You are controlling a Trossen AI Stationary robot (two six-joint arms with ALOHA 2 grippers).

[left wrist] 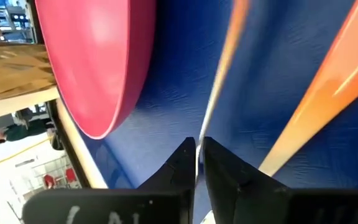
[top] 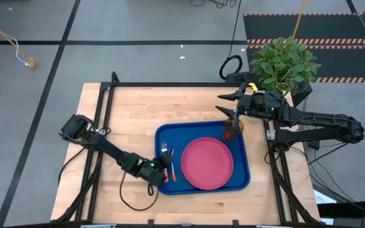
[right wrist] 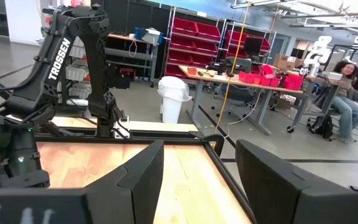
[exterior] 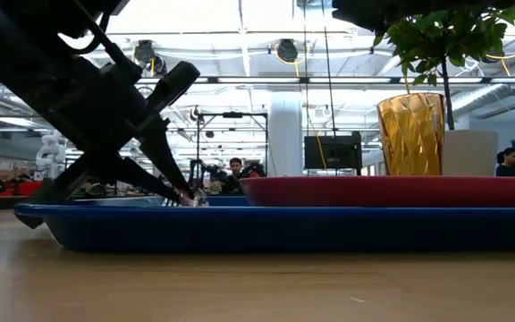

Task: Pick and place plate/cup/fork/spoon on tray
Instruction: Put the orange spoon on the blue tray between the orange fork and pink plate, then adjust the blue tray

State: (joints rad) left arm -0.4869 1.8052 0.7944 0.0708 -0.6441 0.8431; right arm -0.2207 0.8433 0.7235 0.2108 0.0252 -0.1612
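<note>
— How far along are you?

— Nearly there, by my reckoning. The plate (top: 206,163) lies flat in the tray (top: 243,180), and the cup (top: 232,130) stands upright in the tray's far right corner, just beside the plate. Two orange-handled pieces lie on the tray's left strip beside the plate; I take them for the fork (top: 166,151) and the spoon (top: 172,170), though I cannot tell from above which is which.

— And your pincers?

— My left pincer (top: 161,170) is low over that strip, its jaws down to a narrow slit around a thin metal shaft. Whether I grip it or am letting go, I cannot tell. My right pincer (top: 228,101) hangs wide and holds nothing, above the worktop (top: 132,107) just beyond the cup.

— Anything in the way?

— A potted plant (top: 284,62) stands off the far right corner, clear of the tray. People sit in the room beyond.
</note>
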